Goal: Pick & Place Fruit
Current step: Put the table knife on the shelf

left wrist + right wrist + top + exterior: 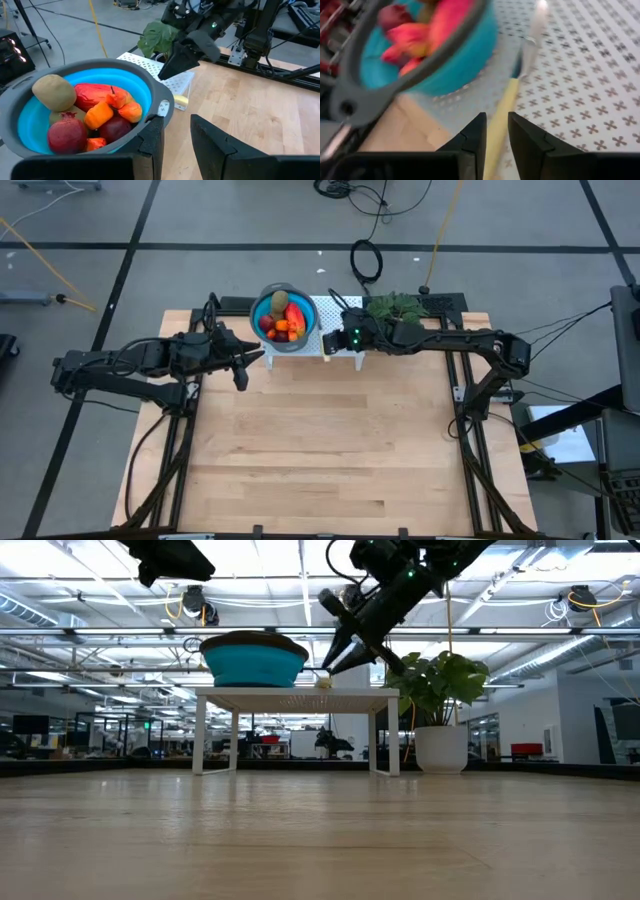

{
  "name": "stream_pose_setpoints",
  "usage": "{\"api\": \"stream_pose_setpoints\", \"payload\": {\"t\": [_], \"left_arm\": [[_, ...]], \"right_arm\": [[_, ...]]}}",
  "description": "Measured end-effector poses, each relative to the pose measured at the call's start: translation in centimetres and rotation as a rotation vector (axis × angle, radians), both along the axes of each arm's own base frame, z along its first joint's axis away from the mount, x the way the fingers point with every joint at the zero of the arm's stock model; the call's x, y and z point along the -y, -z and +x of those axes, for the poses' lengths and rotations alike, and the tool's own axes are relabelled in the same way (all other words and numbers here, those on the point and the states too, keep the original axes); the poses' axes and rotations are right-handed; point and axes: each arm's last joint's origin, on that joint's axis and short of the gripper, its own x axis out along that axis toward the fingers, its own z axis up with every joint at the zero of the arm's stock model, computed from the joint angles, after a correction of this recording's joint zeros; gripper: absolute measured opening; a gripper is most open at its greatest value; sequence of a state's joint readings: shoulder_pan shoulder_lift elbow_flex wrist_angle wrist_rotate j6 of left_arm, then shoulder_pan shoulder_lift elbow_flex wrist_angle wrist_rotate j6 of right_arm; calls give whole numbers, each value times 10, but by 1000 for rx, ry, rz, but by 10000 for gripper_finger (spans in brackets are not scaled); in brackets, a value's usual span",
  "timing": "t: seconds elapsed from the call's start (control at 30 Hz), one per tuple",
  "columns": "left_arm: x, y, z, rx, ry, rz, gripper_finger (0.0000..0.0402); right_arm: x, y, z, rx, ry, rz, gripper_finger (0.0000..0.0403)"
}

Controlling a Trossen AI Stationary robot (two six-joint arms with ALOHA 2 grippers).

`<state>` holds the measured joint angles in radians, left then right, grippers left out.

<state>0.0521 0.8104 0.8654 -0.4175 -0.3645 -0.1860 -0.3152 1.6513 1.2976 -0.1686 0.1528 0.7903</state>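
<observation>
We see a blue bowl with a grey rim [262,308] standing on a small white perforated stand [330,308] at the far edge of the wooden table [320,450]. All the fruit [85,117] lies inside this bowl: an olive-brown oval [53,92] on top at one side, a long red piece [97,93] across the middle, small orange pieces [99,114] against it, and dark red balls [66,136] lower down, touching one another. In the high view the same heap shows as a brown oval above red and orange pieces.

Our left gripper [243,360] hangs just beside the bowl on its left side, above rim height; in the left wrist view its fingers [150,145] stand apart with a narrow gap, one of them in front of the grey rim, holding nothing.

Our right gripper [330,345] is over the stand, just right of the bowl, pointing down at a slant in the low view. Its fingers [472,140] are narrowly parted on either side of a slim cream-yellow knife [501,117] lying on the stand; we cannot tell whether they touch it. A leafy plant [440,675] in a white pot stands right of the stand.
</observation>
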Motion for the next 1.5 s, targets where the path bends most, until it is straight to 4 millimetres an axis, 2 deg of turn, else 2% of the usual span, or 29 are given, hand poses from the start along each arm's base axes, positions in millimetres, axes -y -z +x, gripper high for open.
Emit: {"api": "stream_pose_setpoints", "payload": {"t": [0.3, 0.43, 0.6, 0.77, 0.87, 1.17, 1.37, 1.5], "left_arm": [[0, -1, 0, 37, -16, -59, 93], [1, -3, 1, 96, -37, -125, 93], [6, -8, 4, 175, -27, -197, 92], [14, -8, 16, 220, -41, -213, 92], [19, -4, 26, 217, -57, -200, 92], [23, -5, 30, 241, -83, -193, 92], [24, -5, 30, 239, -72, -184, 92], [24, -5, 30, 236, -71, -181, 92]], "right_arm": [[-27, -11, 4, -74, -239, -240, 27], [-33, -8, 4, -135, -340, -306, 3], [-35, -15, -1, -164, -436, -382, 1], [-38, -25, -12, -205, -508, -439, 1], [-41, -26, -22, -257, -528, -420, 1], [-55, -26, -15, -206, -697, -478, 4], [-55, -17, -14, -160, -649, -431, 4], [-47, -16, -16, -138, -587, -346, 25]]}}
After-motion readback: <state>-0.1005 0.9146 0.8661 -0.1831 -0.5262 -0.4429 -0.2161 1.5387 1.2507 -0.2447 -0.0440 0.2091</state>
